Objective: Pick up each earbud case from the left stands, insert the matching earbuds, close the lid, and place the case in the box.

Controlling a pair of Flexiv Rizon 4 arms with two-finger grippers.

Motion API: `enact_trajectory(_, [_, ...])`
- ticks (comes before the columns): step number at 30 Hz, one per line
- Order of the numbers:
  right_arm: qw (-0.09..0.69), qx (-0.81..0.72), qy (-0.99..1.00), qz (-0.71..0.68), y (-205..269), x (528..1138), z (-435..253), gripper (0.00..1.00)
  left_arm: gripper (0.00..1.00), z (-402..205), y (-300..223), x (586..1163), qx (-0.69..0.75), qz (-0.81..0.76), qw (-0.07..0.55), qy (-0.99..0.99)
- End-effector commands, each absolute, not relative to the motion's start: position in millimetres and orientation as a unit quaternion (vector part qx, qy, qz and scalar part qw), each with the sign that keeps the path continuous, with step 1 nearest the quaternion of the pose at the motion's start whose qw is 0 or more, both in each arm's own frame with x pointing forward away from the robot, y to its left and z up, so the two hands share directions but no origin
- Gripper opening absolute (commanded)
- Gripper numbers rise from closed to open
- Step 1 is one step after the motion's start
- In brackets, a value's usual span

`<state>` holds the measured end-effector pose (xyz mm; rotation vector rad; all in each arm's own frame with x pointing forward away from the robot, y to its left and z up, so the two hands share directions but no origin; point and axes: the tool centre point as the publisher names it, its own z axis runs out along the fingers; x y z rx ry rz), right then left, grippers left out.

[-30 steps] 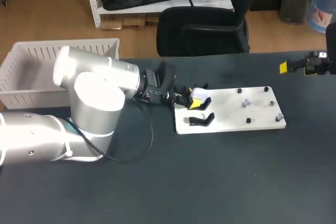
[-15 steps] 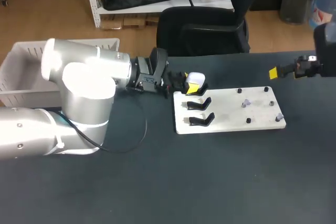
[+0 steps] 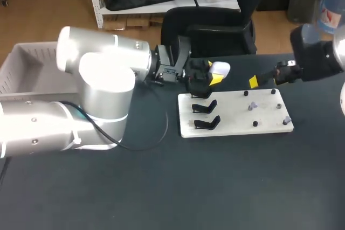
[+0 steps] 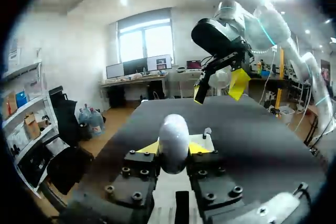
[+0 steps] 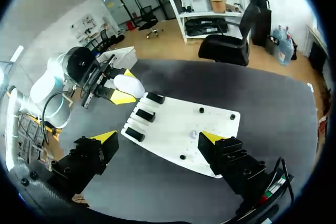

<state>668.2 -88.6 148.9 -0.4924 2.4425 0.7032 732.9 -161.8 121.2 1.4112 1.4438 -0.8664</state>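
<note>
We're squeezing the white case (image 3: pixel 220 69) in our L gripper (image 4: pixel 174 149), holding it above the stands (image 3: pixel 205 106) so the R gripper (image 5: pixel 157 138), fingers wide apart, can come to the case.

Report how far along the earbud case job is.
Done: the white earbud case is off the black stands, which all show bare. In hand: the left gripper is shut on it above the white board's edge, and the right gripper is open. Left: the small pale earbuds sit on the board, and no case shows in the box.
</note>
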Motion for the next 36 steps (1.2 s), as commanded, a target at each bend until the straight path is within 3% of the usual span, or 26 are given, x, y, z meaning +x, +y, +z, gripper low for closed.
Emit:
enact_trajectory(1, [0.267, -0.186, 0.908, 0.266, -82.9, 674.8, 148.7, 1.00, 0.00, 122.8, -173.2, 738.1, 0.582, -0.352, 0.453, 0.576])
enact_trajectory(12, [0.252, -0.203, 0.906, 0.273, -65.1, 682.2, 141.6, 1.00, 0.00, 126.3, -183.4, 717.8, 0.601, -0.367, 0.448, 0.551])
enact_trajectory(36, [0.256, -0.204, 0.908, 0.260, -73.3, 690.1, 145.7, 1.00, 0.00, 129.0, -184.0, 695.8, 0.608, -0.388, 0.444, 0.531])
